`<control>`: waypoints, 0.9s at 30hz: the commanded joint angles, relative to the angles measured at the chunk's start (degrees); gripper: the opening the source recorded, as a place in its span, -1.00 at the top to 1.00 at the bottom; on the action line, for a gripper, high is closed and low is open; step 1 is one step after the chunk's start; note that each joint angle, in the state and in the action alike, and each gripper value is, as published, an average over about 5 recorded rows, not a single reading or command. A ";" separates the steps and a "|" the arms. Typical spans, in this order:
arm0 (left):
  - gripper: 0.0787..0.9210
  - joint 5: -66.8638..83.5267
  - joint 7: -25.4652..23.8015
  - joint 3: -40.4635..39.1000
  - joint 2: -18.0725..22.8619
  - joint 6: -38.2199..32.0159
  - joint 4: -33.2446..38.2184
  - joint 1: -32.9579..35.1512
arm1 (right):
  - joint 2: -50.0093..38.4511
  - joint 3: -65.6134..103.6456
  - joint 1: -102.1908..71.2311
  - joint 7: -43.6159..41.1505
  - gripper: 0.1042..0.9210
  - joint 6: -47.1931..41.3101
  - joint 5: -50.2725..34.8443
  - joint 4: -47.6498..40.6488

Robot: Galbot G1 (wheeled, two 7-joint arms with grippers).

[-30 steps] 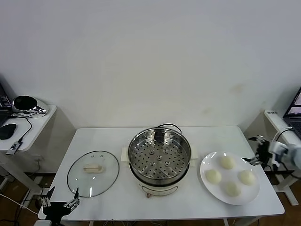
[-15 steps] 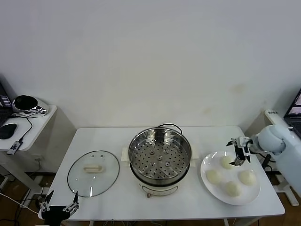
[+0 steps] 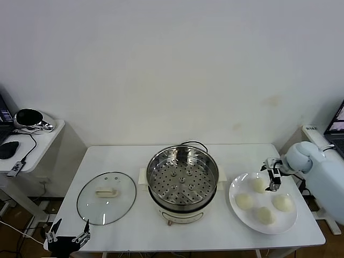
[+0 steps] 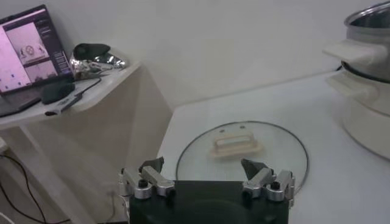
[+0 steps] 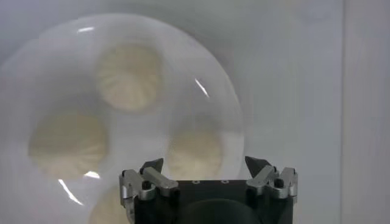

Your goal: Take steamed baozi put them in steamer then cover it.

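Observation:
Four pale baozi lie on a white plate (image 3: 288, 219) at the right: one at the back (image 3: 259, 185), one on the left (image 3: 243, 201), one on the right (image 3: 282, 202), one at the front (image 3: 264, 215). My right gripper (image 3: 272, 174) hovers open just above the back baozi's right side. In the right wrist view its open jaws (image 5: 204, 164) frame one baozi (image 5: 195, 151), with others (image 5: 129, 76) (image 5: 67, 143) beyond. The empty steel steamer (image 3: 183, 181) stands mid-table. The glass cover (image 3: 106, 197) lies flat to its left. My left gripper (image 3: 68, 237) waits open at the front left.
The left wrist view shows the cover (image 4: 241, 152) ahead of the open left gripper (image 4: 203, 165) and the steamer's base (image 4: 365, 97) to one side. A side table (image 3: 32, 137) with a laptop and mouse stands at the far left. A power cord trails behind the steamer.
My right arm has swung in from the table's right edge to above the plate's back baozi. My left gripper has sunk slightly at the front left.

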State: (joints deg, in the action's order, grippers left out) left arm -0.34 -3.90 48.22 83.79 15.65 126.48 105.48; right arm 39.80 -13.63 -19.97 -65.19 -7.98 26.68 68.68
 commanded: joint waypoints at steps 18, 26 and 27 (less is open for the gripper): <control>-0.77 -0.34 0.20 -0.25 0.54 -0.16 -0.90 -0.08 | 2.24 -0.76 -0.18 1.59 -0.66 -1.03 0.40 -3.57; -0.77 -0.43 0.19 -0.31 0.52 -0.18 -0.93 -0.04 | 2.31 -0.54 -0.67 2.20 -0.35 -1.78 -0.06 -3.49; -0.77 -0.43 0.19 -0.32 0.54 -0.18 -0.93 -0.04 | 2.28 -0.49 -0.70 2.20 -0.33 -1.85 -0.10 -3.46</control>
State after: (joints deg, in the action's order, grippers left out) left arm -0.76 -3.72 47.91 84.29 15.50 125.55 105.42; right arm 41.75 -13.97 -20.79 -63.18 -9.74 26.39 65.52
